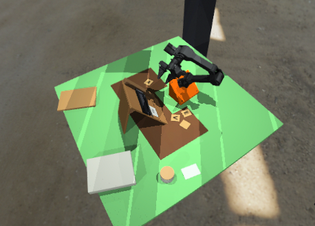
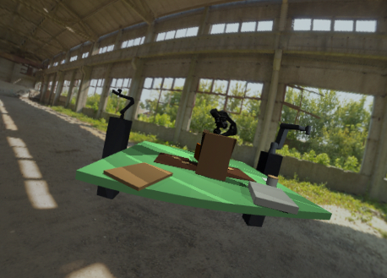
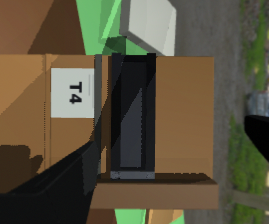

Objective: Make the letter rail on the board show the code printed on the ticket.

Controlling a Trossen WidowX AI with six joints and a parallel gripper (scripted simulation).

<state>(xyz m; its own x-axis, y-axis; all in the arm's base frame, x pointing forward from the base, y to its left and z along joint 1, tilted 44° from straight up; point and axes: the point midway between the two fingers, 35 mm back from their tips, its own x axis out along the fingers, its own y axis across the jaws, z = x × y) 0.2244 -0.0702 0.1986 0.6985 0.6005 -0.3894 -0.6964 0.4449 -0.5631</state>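
A sloping wooden board [image 1: 161,117] [image 2: 216,156] [image 3: 185,110] carries a dark letter rail [image 1: 144,101] [image 3: 131,120], in which no tile shows. Its white ticket [image 1: 153,111] [image 3: 60,109] reads T4. One letter tile [image 1: 148,82] lies behind the board near the arm. Two more lettered tiles, one tile [image 1: 175,117] and another tile [image 1: 186,113], lie before the board's near end, beside a tile [image 1: 185,124] with no visible letter. The letters are too small to read surely. My gripper [image 1: 164,80] [image 3: 169,135] is open and empty, raised beside the board's far end.
A brown mat [image 1: 163,151] lies under the board and tiles. An orange block [image 1: 183,91] stands beneath the arm. A grey-white box [image 1: 111,172] [image 2: 275,197], a wooden panel [image 1: 77,97] [image 2: 137,175], a round capped jar [image 1: 167,174] and a white card [image 1: 190,171] lie on the green counter.
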